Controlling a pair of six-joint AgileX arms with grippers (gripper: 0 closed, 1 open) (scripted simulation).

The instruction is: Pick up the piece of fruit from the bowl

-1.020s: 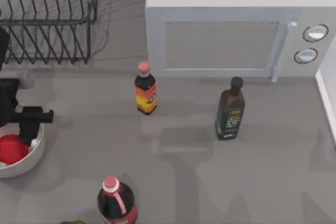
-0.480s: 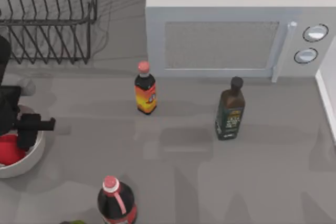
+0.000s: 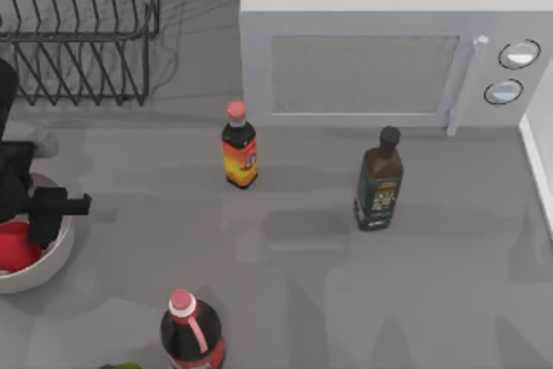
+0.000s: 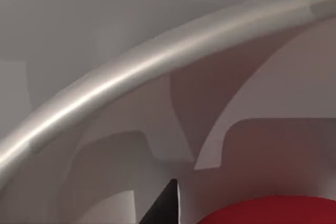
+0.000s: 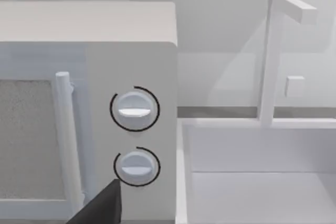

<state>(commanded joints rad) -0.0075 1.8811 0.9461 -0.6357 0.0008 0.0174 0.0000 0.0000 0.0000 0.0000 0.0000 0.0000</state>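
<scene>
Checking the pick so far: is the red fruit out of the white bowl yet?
No, the piece of fruit sits inside the bowl at the table's left edge, under the left gripper.

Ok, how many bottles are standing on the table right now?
3. The red-capped sauce bottle stands before the microwave, the dark green-labelled bottle to its right, the dark cola bottle at the front edge. A green object beside it is cut off, possibly another.

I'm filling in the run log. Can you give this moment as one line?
left gripper: down in bowl at piece of fruit, grip not confirmed | fruit in bowl, table's left edge | right arm: parked facing microwave
</scene>
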